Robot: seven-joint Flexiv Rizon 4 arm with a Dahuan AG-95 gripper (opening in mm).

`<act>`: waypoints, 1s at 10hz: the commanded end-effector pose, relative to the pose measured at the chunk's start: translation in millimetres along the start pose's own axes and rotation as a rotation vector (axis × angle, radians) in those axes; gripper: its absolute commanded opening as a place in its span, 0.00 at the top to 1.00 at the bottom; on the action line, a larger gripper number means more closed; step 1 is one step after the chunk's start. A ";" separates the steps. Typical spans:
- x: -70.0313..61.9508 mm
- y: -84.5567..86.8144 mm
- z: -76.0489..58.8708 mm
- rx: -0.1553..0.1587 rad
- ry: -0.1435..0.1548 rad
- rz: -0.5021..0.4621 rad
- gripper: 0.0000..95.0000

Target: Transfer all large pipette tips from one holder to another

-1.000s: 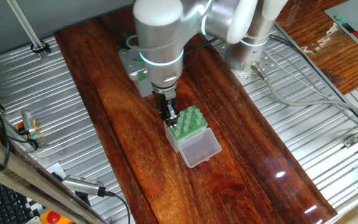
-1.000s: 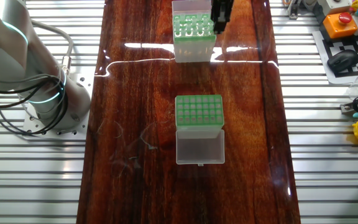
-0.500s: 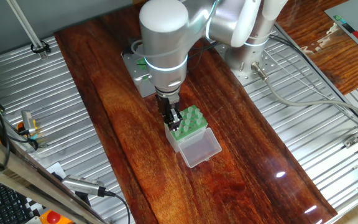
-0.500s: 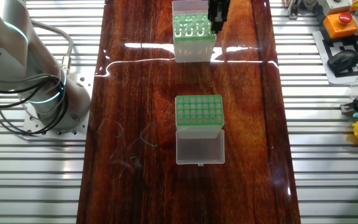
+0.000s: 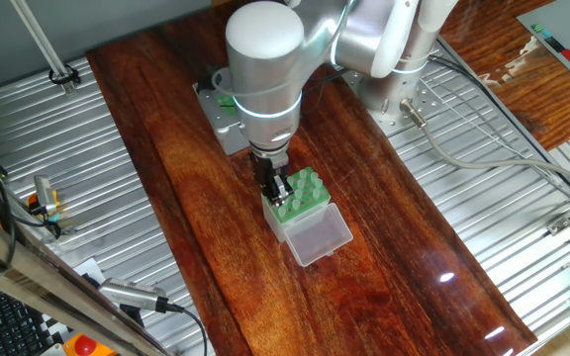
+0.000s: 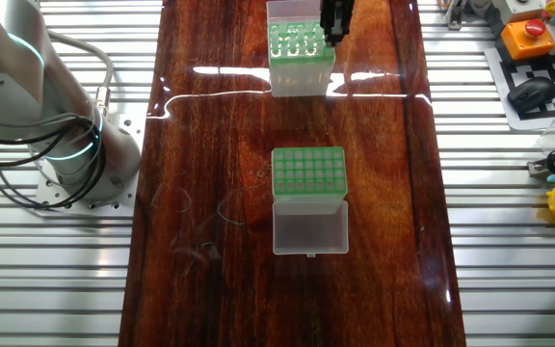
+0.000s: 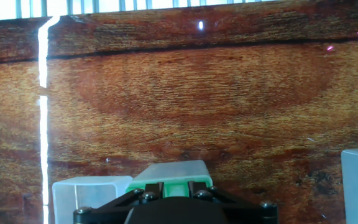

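Two boxes with green racks stand on the wooden desk, and the fingers hang upright at the edge of the rack of one whitish box, whose clear lid lies open flat on the far side from the arm's base. Whether the fingers are clenched or grasping anything I cannot tell, and no loose tip can be made out between them. Well apart from the fingers, farther along the desk, stands the other whitish box with its clear lid folded open.
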State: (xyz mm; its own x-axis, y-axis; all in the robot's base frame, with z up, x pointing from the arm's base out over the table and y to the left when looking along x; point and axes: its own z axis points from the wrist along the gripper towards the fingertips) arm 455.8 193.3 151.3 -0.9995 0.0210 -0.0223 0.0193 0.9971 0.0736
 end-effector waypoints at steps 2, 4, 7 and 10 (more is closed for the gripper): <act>0.0 0.8 1.0 0.003 -0.003 -0.012 0.80; -0.1 0.9 1.1 0.016 -0.005 -0.041 1.00; -0.5 2.3 -3.8 0.024 -0.003 -0.082 1.00; 1.2 7.1 -17.0 0.030 -0.006 -0.108 1.00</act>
State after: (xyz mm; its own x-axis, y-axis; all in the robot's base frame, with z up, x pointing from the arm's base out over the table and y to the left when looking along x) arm 454.3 199.4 172.0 -0.9953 -0.0888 -0.0377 -0.0903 0.9951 0.0397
